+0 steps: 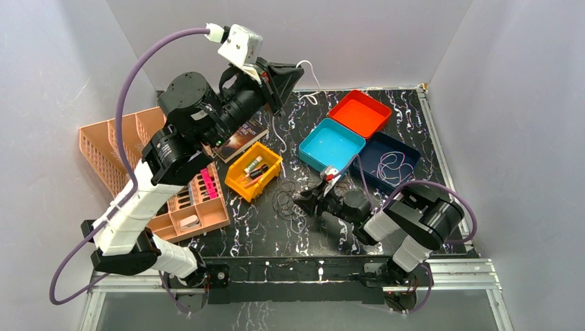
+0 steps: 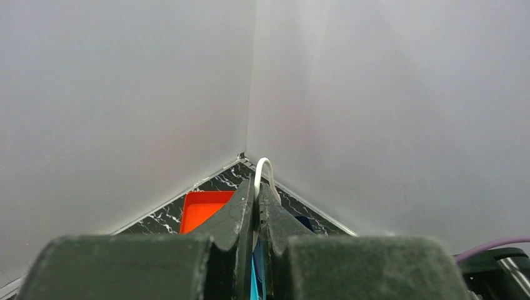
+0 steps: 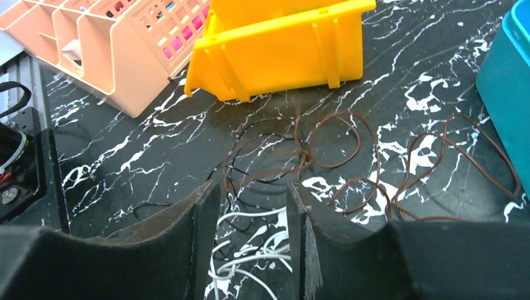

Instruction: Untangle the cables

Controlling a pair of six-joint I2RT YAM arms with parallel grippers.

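White cable (image 2: pixel 263 170) is being pinched in the closed jaws of the left gripper (image 2: pixel 257 190), which is reaching high toward the back corner, with the wire trailing down to the table (image 1: pixel 262 227). Low over the marbled top, the right gripper (image 3: pixel 253 187) is hovering with its jaws parted above white strands (image 3: pixel 247 257). Brown cables (image 3: pixel 350 147) are looping just ahead, between the yellow bin (image 3: pixel 281 50) and the teal tray (image 3: pixel 506 81). Print on the book (image 1: pixel 243 136) is showing too small to read.

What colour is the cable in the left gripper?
White; the left wrist view shows the cable best.
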